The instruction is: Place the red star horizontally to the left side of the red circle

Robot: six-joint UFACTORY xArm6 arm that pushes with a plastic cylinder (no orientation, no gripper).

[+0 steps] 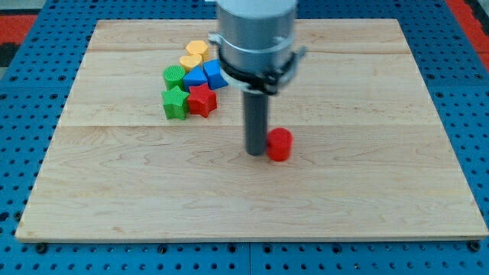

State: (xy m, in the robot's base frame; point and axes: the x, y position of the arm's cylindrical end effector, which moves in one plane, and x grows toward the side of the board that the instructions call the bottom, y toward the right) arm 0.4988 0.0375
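Resting our tip [256, 153] against the red circle's [280, 144] left, handless and holding nothing, we leave the red star [202, 99] clustered far upper-left on the table [367, 198].

Your arm's grey body [256, 34] runs off the view's top edge, and it covers part of the blue block [213, 74] behind it. The rod hides the left edge of the red circle [280, 144], so you can't tell whether my tip [255, 153] touches it. The second blue block [195, 78] sits half buried among its neighbours, shape unclear.
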